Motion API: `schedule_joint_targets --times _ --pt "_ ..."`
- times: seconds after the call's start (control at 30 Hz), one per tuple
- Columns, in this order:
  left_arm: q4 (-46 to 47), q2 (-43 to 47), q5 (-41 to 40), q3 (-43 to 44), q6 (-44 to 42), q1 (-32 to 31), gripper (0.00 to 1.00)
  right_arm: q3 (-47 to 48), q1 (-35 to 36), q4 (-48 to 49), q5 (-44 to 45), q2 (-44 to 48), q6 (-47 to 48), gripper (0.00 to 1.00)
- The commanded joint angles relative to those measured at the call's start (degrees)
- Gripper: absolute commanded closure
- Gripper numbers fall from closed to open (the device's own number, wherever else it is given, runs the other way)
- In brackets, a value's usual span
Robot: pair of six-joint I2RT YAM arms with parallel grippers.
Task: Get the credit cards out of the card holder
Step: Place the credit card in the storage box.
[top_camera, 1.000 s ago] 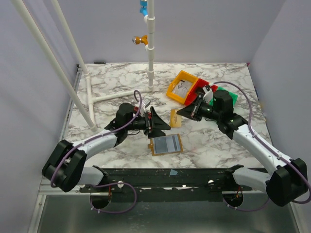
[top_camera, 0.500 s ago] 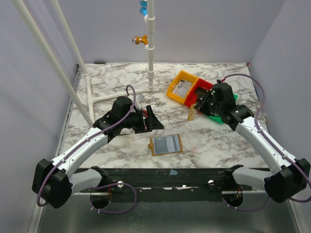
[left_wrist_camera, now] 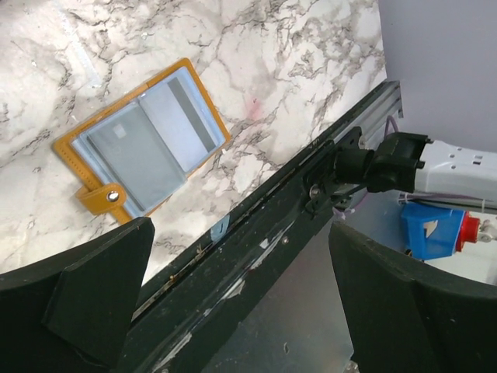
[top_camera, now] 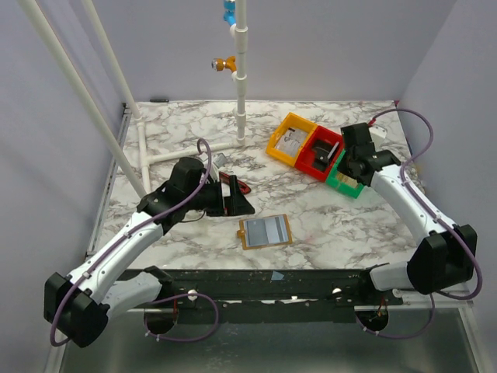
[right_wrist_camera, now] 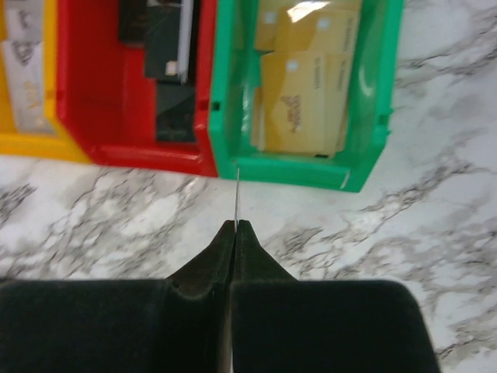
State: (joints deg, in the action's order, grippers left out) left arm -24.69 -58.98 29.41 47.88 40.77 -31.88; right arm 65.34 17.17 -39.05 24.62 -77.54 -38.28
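Note:
The card holder [top_camera: 264,231] lies open and flat on the marble near the front edge, mustard-brown with grey-blue credit cards [left_wrist_camera: 147,144] in its pockets. My left gripper [top_camera: 237,198] hovers just behind and left of it, open, with nothing between its fingers [left_wrist_camera: 85,303]. My right gripper [top_camera: 344,172] is at the near edge of the green bin [top_camera: 351,189], shut on a thin card [right_wrist_camera: 237,194] seen edge-on, sticking up past the fingertips. Several tan cards [right_wrist_camera: 299,101] lie inside that bin.
An orange bin [top_camera: 289,140] and a red bin [top_camera: 322,153] stand next to the green one at the back right. A red-and-black tool [top_camera: 242,186] lies partly hidden behind my left gripper. White pipes [top_camera: 175,155] run along the back left.
My right gripper carried the thin card from the table's middle back and right to the green bin. My left gripper opened wider and drew back to the left, away from the card holder.

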Motion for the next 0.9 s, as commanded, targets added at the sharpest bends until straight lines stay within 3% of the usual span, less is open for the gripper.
schedule_joint_targets --times 0.0,0.5,0.87 --pt "-4.6 2.91 -1.44 1.24 -4.08 0.33 0.01 2.54 -4.56 -0.06 6.97 -2.91 3.06 0.99" --pt "-5.57 3.18 -2.24 1.72 -5.73 0.33 0.01 13.67 -7.85 0.64 18.79 -18.29 6.57 0.99" --pt "-7.47 3.04 -3.96 3.54 -6.76 0.41 0.01 16.09 -8.88 1.23 19.7 -28.15 6.56 0.99"
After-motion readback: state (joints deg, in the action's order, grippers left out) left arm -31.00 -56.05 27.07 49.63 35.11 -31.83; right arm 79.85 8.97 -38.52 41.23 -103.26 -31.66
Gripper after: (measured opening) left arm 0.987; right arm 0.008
